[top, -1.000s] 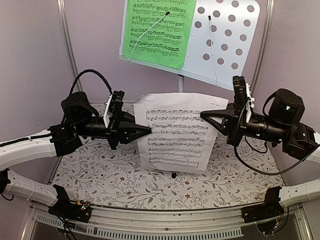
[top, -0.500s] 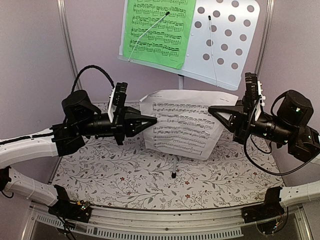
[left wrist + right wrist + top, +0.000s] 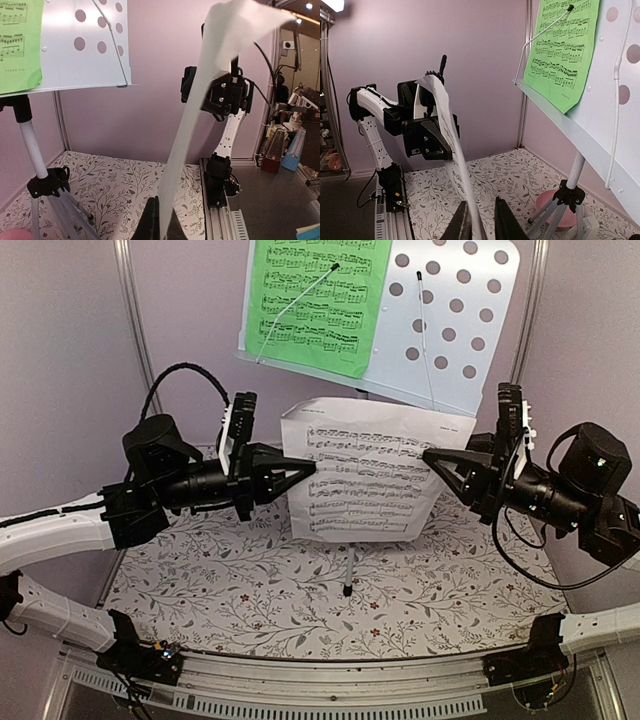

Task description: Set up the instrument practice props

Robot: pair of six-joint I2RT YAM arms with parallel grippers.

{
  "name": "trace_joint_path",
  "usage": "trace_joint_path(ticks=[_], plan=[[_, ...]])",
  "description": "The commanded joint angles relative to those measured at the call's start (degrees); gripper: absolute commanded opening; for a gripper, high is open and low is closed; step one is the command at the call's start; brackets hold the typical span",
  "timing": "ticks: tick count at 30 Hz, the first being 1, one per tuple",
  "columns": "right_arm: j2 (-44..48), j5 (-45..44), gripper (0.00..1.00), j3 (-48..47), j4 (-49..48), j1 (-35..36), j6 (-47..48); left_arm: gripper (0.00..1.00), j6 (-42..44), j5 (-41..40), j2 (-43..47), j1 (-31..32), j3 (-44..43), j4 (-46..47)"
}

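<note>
The white music sheet hangs upright in mid-air below the pale perforated music stand. The green music sheet rests on the stand's left half under a wire clip. My left gripper is shut on the white sheet's left edge; in the left wrist view the paper rises from between its closed jaws. My right gripper is at the sheet's right edge. Its fingers stand slightly apart, with the paper leaning on the left one.
A pink plate lies on the floral tabletop behind the stand's tripod legs. The stand's pole rises behind the white sheet. Purple walls close in the back and sides.
The white sheet has been lifted higher and farther back toward the stand by both grippers. The right gripper's fingers have parted a little; the left has closed fully.
</note>
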State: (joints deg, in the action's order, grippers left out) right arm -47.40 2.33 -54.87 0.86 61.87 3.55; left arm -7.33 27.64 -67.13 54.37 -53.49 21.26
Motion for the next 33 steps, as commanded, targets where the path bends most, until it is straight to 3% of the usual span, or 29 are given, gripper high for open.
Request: trace_joint_path(ticks=[1,8,15,23,33], plan=[[1.6,-3.0,0.26,0.2,-1.2,-0.1,-0.7,0.0,-0.6,-2.4,0.5,0.3,-2.8,-1.2],[1.6,-3.9,0.38,-0.2,-1.2,-0.1,-0.7,0.0,-0.2,-3.3,1.0,0.2,-4.7,-3.6],[2.1,-4.7,0.6,-0.6,-0.9,-0.1,-0.8,0.0,0.2,-3.4,1.2,-0.3,-5.6,-4.9],[2.3,-5.7,0.78,-1.6,0.0,-0.1,-0.7,0.0,1.0,-3.3,2.2,-1.5,-7.0,-7.0],[-1.0,-6.4,0.92,-6.5,4.6,-0.1,-0.6,0.0,0.3,-2.5,2.5,-4.2,-9.5,-8.8]])
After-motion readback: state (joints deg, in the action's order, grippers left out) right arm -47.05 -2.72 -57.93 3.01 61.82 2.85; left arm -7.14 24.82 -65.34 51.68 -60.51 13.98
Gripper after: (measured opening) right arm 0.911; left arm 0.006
